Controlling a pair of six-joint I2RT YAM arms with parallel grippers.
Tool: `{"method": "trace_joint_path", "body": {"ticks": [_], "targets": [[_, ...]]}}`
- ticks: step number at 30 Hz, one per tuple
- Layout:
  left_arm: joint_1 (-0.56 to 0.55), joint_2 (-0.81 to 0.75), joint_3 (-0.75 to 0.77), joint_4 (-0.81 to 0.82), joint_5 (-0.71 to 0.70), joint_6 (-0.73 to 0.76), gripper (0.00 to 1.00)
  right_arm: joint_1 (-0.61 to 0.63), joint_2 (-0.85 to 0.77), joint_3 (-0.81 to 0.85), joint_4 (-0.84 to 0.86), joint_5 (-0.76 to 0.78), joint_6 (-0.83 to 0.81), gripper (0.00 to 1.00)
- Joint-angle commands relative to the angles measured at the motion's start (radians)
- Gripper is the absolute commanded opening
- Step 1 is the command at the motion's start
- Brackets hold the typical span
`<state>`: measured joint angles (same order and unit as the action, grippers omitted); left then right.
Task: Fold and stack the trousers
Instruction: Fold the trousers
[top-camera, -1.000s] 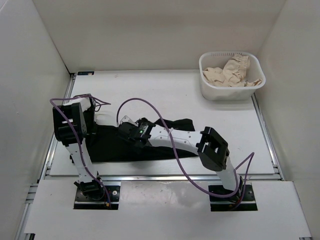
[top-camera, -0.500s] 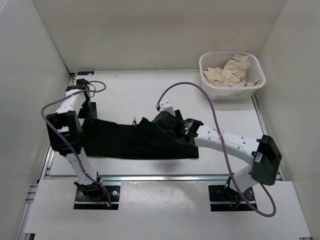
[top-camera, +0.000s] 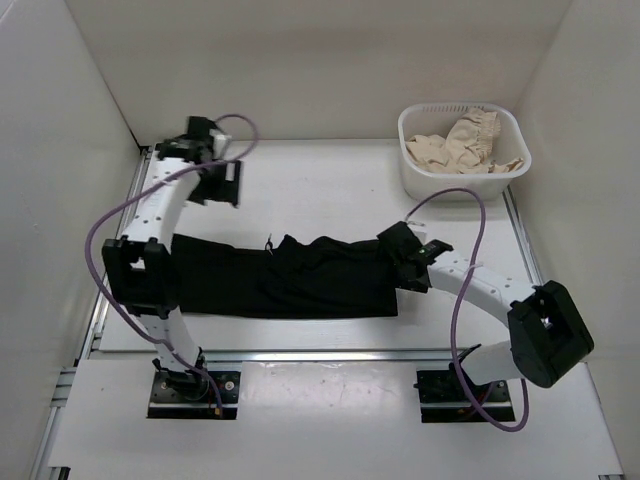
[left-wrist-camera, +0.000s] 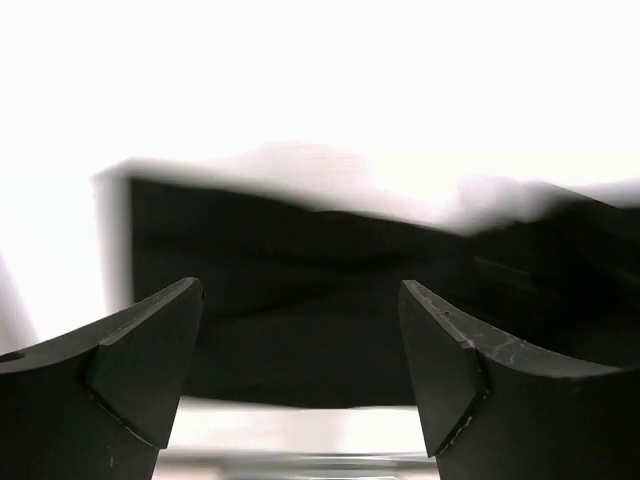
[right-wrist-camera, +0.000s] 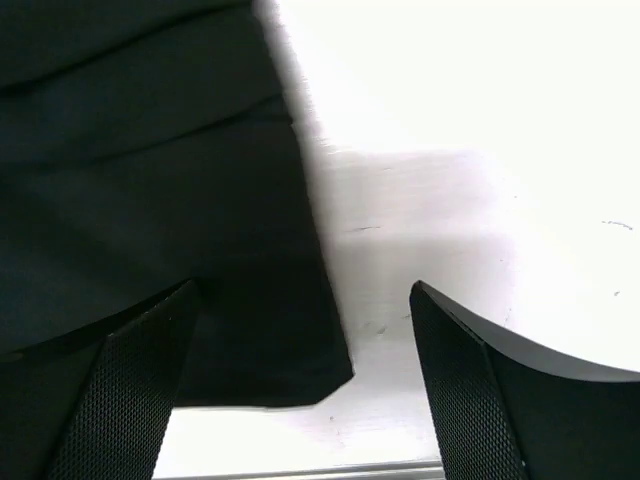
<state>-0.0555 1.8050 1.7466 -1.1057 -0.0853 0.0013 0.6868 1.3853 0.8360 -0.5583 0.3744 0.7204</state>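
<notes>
The black trousers (top-camera: 280, 280) lie flat across the near half of the table, folded lengthwise into a long band. My left gripper (top-camera: 222, 185) is open and empty, raised over the far left of the table, well behind the trousers' left end (left-wrist-camera: 300, 290). My right gripper (top-camera: 405, 268) is open and empty, low over the trousers' right end; its wrist view shows the right edge and near corner of the cloth (right-wrist-camera: 200, 250) between the spread fingers.
A white basket (top-camera: 420, 180) with a beige ruffled garment (top-camera: 462, 142) stands at the far right. White walls enclose the table on three sides. The table's metal front rail (top-camera: 320, 352) runs just in front of the trousers.
Only the right arm swung outward along the trousers: the left rose to the far left corner, the right moved from the middle to the right end. The cloth now lies spread out long.
</notes>
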Motion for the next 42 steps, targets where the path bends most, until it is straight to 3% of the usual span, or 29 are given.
{"method": "trace_joint_path", "body": {"ticks": [1,3,7,11,14,15,17,20,21,24,26,28,30,33,34,36,40,42], "targets": [[-0.191,0.016,-0.028,-0.092,0.318,-0.001,0.9,-0.094,-0.022,-0.075,0.116,-0.234,0.054,0.91],[-0.263,0.056,-0.07,-0.092,0.382,-0.001,0.9,-0.116,-0.031,-0.104,0.146,-0.275,0.054,0.91],[-0.3,0.111,-0.094,-0.069,0.381,-0.001,0.9,-0.139,-0.04,-0.161,0.208,-0.341,0.063,0.91],[-0.311,0.129,-0.124,-0.069,0.498,-0.001,0.74,-0.148,-0.04,-0.21,0.253,-0.384,0.085,0.88],[-0.343,0.129,-0.185,-0.069,0.458,-0.001,0.53,-0.148,-0.04,-0.233,0.265,-0.41,0.085,0.83],[-0.343,0.129,-0.203,-0.069,0.446,-0.001,0.38,-0.148,-0.04,-0.242,0.265,-0.42,0.085,0.77],[-0.343,0.129,-0.255,-0.069,0.435,-0.001,0.17,-0.159,-0.04,-0.251,0.287,-0.436,0.085,0.69],[-0.334,0.088,-0.301,-0.092,0.426,-0.001,0.14,-0.181,-0.04,-0.271,0.299,-0.465,0.085,0.43],[-0.334,0.064,-0.312,-0.101,0.426,-0.001,0.14,-0.181,-0.04,-0.271,0.299,-0.465,0.085,0.29],[-0.297,0.027,-0.39,-0.08,0.389,-0.001,0.14,-0.19,-0.049,-0.282,0.299,-0.465,0.085,0.11],[-0.273,0.027,-0.436,-0.054,0.358,-0.001,0.14,-0.19,-0.049,-0.282,0.299,-0.465,0.085,0.06],[-0.273,0.027,-0.437,-0.045,0.367,-0.001,0.31,-0.19,-0.049,-0.282,0.29,-0.465,0.07,0.06],[-0.273,0.027,-0.437,-0.045,0.377,-0.001,0.53,-0.19,-0.058,-0.258,0.258,-0.465,0.05,0.16],[-0.273,0.018,-0.412,-0.055,0.365,-0.001,0.71,-0.19,-0.08,-0.229,0.23,-0.453,0.004,0.61],[-0.261,0.005,-0.403,-0.056,0.364,-0.001,0.86,-0.19,-0.08,-0.229,0.218,-0.437,-0.015,0.79],[-0.239,-0.015,-0.391,-0.065,0.355,-0.001,1.0,-0.201,-0.08,-0.203,0.218,-0.437,-0.027,0.85],[-0.152,-0.097,-0.346,-0.051,0.236,-0.001,1.0,-0.221,0.018,-0.125,0.232,-0.436,-0.027,0.87],[-0.046,-0.15,-0.337,-0.019,0.138,-0.001,1.0,-0.221,0.093,-0.098,0.232,-0.46,-0.038,0.83]]}}
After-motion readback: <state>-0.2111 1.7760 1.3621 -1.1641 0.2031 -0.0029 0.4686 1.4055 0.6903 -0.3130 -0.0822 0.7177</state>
